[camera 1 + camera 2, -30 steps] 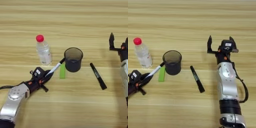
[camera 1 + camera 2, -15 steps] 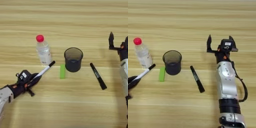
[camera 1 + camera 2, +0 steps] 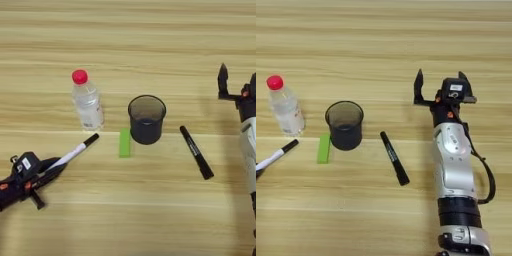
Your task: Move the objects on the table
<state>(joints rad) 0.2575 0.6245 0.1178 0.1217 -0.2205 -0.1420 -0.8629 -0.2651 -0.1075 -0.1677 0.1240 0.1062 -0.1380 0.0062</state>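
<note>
My left gripper [image 3: 54, 166] is at the near left, shut on the white marker [image 3: 75, 150]. The marker's black cap points up and right toward the clear bottle with a red cap [image 3: 88, 102]. The dark translucent cup [image 3: 146, 120] stands upright mid-table, apart from the marker. The long black marker [image 3: 196, 152] lies on the table [image 3: 150, 45] to the right of the cup. My right gripper [image 3: 441, 84] is parked at the right, open with nothing in it, beyond the black marker.
A small green block [image 3: 124, 142] lies flat just left of the cup's base. The right forearm [image 3: 455, 170] stretches from the near edge up the right side of the table.
My left gripper has drawn back to the left and toward the near edge with the white marker, whose cap has moved from the cup's rim to below the bottle. The right arm has not moved.
</note>
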